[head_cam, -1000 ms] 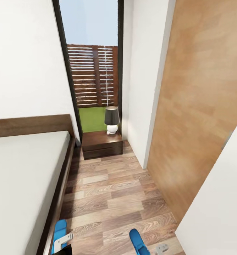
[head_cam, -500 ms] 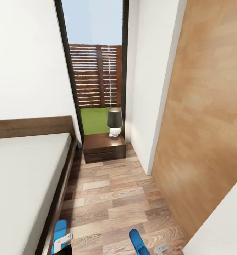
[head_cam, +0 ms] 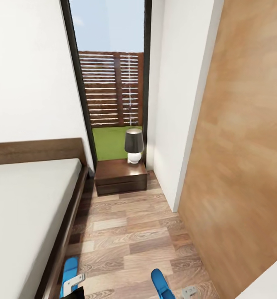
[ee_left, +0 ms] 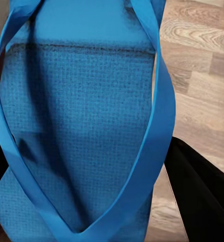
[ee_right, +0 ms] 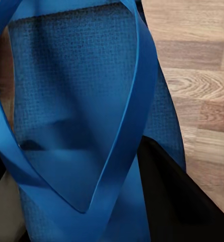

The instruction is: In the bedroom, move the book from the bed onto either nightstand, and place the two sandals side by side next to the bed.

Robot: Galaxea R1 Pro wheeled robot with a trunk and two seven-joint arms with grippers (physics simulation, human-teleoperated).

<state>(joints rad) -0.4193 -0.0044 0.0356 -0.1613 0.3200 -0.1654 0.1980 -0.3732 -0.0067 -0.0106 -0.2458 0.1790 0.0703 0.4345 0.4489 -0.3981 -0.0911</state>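
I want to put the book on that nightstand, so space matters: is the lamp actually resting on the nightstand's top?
Touching. In the head view the lamp's white base sits directly on the nightstand's dark top near its back right corner, with no gap visible beneath it.

I'm looking down a narrow strip of wood-plank floor (head_cam: pixel 130 236), brown and grey boards laid crosswise. My landmark is the table lamp (head_cam: pixel 134 145), dark shade on a round white base. Right behind it stands a tall dark-framed glass opening (head_cam: pixel 109 74), showing green grass, a slatted wooden fence (head_cam: pixel 109 89) and pale blue sky. To the lamp's left runs a plain white wall (head_cam: pixel 30 70); just to its right a white wall corner (head_cam: pixel 176 104) juts toward me, and nearer than that a large light-wood panel (head_cam: pixel 242 158) rises. Daylight is even and soft.
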